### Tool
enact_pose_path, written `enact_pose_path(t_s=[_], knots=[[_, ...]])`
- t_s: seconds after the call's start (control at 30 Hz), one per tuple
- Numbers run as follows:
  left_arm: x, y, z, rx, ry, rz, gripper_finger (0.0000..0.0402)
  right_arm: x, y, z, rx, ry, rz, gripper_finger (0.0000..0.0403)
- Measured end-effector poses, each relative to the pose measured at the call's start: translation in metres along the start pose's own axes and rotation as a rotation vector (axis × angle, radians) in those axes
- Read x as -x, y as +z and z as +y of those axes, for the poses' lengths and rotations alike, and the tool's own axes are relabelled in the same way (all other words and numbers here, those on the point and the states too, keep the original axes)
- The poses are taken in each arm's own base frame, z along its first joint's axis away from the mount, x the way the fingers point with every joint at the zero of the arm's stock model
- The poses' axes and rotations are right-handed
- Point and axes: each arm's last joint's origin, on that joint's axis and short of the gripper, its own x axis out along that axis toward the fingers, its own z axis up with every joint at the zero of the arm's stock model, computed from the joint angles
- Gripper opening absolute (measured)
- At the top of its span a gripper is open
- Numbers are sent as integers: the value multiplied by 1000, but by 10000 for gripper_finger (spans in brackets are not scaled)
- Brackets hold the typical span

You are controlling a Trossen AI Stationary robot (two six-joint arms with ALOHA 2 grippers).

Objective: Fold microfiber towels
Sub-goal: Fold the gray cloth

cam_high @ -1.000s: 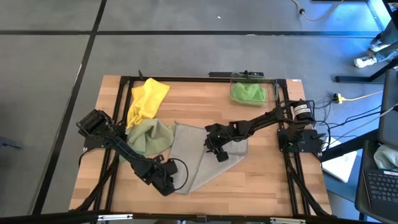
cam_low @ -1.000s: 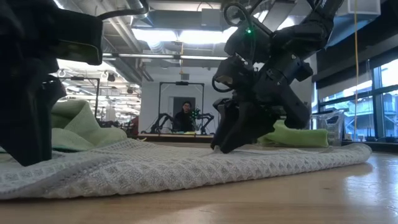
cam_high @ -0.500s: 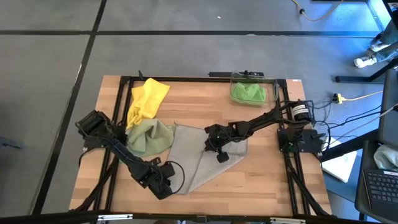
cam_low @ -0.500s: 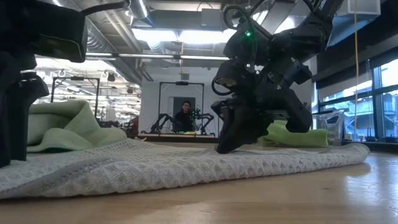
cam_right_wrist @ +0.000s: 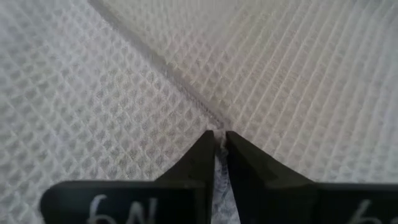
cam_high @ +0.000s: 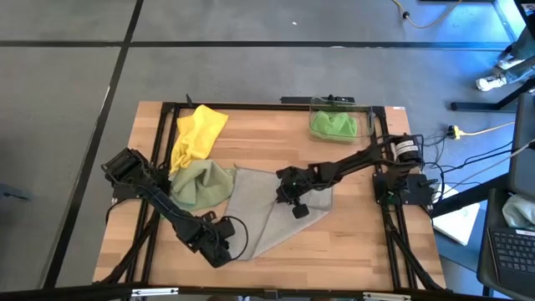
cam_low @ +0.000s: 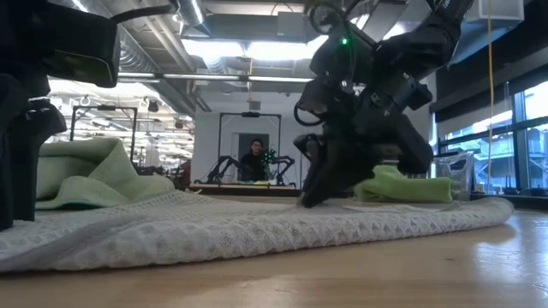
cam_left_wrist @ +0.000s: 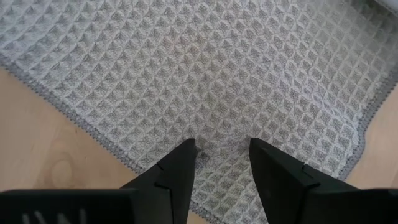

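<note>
Grey-beige towel (cam_high: 267,211) lies mid-table, long axis running 1 to 7 o'clock; right gripper (cam_high: 290,197) pinches its hemmed edge (nearer arm), while left gripper (cam_high: 219,248) hovers unclenched over the 7 o'clock corner.

From table height the left arm (cam_low: 34,111) ran off the picture's edge, its fingertips out of sight. The green towel (cam_high: 336,125) in the bin (cam_high: 368,113) showed only as a crumpled heap through the clear walls. The olive towel (cam_high: 205,182) lay partly under the left arm. A person (cam_low: 253,161) far back in the room was too small to make out.
</note>
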Motion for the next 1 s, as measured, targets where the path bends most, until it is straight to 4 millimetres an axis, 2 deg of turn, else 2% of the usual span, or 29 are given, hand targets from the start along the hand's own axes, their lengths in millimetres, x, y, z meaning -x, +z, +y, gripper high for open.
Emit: enact_pose_path(t_s=[0.4,0.67,0.8,1.0], knots=[[0,0,0,1,-1,2,150,9,7,4,11,11,-10,7],[0,-1,1,-28,4,16,150,16,13,21,39,43,18,18],[0,2,3,-30,10,20,150,29,17,27,53,-28,64,9],[8,5,6,-46,8,21,150,59,19,30,37,-184,175,12]])
